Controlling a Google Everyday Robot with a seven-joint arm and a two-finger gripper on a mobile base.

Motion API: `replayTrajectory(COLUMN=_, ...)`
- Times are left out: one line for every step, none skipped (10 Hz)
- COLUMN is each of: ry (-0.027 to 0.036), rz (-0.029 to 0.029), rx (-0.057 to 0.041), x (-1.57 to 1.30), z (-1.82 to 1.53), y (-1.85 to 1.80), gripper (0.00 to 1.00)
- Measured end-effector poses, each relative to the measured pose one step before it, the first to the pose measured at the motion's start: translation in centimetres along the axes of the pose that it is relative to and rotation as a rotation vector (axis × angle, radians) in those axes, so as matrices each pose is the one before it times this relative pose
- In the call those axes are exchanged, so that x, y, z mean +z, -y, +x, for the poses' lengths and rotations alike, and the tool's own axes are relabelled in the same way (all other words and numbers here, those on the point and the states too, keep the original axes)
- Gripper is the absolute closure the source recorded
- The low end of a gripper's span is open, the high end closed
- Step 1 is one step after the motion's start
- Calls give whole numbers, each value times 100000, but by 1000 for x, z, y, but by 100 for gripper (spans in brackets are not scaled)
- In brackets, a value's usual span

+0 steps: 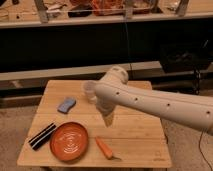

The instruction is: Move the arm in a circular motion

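The arm (155, 102) is a thick glossy white tube with small dark dots. It reaches in from the right edge across the wooden table (140, 135). Its rounded joint sits above the table's middle, in front of a white cup (88, 88). The gripper (108, 119) is the tapered beige tip hanging down from that joint, well above the tabletop at the centre.
A blue sponge (66, 104) lies at the left. An orange plate (69, 141) sits at the front left, with a black striped block (42, 135) beside it. A carrot (104, 147) lies at the front middle. Dark shelving stands behind the table.
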Motion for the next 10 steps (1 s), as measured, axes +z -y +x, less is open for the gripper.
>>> replayTrajectory(ry=1088, rz=744, rx=-1183, x=556, z=-518, y=1784, gripper=20)
replayTrajectory(ry=609, rz=665, rx=-795, x=416, z=13, y=1295, gripper=20)
replayTrajectory(ry=260, rz=642, rx=-129, x=433, z=506, y=1120, gripper=20)
replayTrajectory(ry=40, rz=578, rx=623, x=324, z=864, y=765, gripper=20)
replayTrajectory(ry=-197, rz=530, rx=1226, x=289, z=1432, y=469, gripper=20)
replayTrajectory(ry=-112, rz=509, rx=1096, x=150, z=1585, y=222, gripper=20)
replayTrajectory(ry=-582, rz=433, rx=1479, x=80, z=2286, y=-26, gripper=20)
replayTrajectory(ry=-583, rz=249, rx=1758, x=-36, z=2834, y=-326, gripper=20)
replayTrajectory(ry=-434, rz=16, rx=1539, x=-80, z=2463, y=-475, gripper=20)
replayTrajectory(ry=-492, rz=8, rx=1547, x=-98, z=2286, y=-448, gripper=20)
